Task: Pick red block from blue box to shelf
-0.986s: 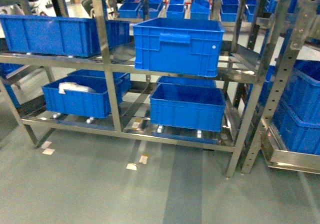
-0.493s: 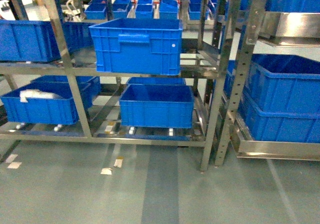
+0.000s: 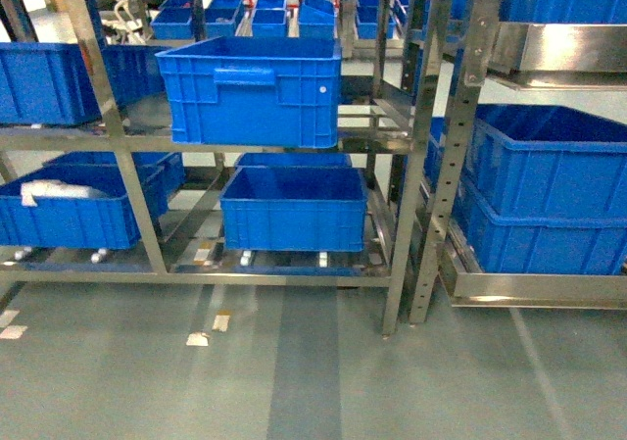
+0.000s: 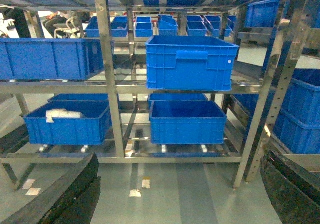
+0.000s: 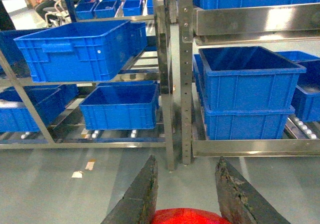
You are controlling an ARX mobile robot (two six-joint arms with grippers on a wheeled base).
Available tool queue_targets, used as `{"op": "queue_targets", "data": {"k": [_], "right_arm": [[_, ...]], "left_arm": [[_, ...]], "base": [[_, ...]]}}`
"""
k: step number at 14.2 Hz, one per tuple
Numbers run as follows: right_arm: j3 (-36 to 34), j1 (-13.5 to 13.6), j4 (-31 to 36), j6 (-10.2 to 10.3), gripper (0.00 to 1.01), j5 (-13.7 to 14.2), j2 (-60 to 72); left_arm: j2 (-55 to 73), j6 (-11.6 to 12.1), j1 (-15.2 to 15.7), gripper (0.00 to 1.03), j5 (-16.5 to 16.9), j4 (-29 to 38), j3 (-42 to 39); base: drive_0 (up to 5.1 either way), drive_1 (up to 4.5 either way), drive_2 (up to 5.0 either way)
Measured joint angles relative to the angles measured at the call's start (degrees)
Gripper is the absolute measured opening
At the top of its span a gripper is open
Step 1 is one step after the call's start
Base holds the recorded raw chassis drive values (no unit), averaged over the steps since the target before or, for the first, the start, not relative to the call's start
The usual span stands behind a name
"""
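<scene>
The red block [image 5: 186, 217] shows only as a glossy red sliver at the very bottom edge of the right wrist view, sitting between the two dark fingers of the right gripper [image 5: 187, 196]. The fingers stand on either side of it and appear to pinch it, though the contact itself is cut off by the frame edge. So the pick looks done: the block is out of its tray and being carried. The light turquoise blue box is not in any view.

What remains is the placing. Ahead stands a steel shelf [image 3: 404, 175] with slim shiny uprights and open tiers, loaded with dark blue ribbed crates. One large crate [image 3: 250, 89] sits on the middle tier near centre, another crate [image 3: 293, 208] lies below it, and stacked crates [image 3: 534, 200] fill a second rack [image 3: 534, 288] on the right. Grey floor [image 3: 294, 381] with a few scraps of tape separates the robot from the racks, so the shelf seems well apart from the gripper.

The left gripper [image 4: 160, 194] shows only as dark curved edges at the lower corners of its wrist view; its fingers look spread wide with nothing between them.
</scene>
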Motion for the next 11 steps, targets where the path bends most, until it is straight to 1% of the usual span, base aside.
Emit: {"op": "queue_targets", "data": {"k": [2,5,7,11], "right_arm": [[0.0,0.0,0.0,0.0,0.28,0.0,0.0],[0.0,0.0,0.0,0.0,0.28,0.0,0.0],[0.0,0.0,0.0,0.0,0.28,0.0,0.0],[0.0,0.0,0.1,0.0,0.28,0.0,0.0]], "left_arm": [[0.0,0.0,0.0,0.98,0.0,0.0,0.0],[0.0,0.0,0.1,0.98,0.0,0.0,0.0],[0.0,0.0,0.1,0.98,0.0,0.0,0.0],[0.0,0.0,0.1,0.98,0.0,0.0,0.0]], "base": [[0.9,0.93,0.9],[0.0,0.0,0.0],[0.0,3.23,-3.1],[0.2,3.98,-3.7]]}}
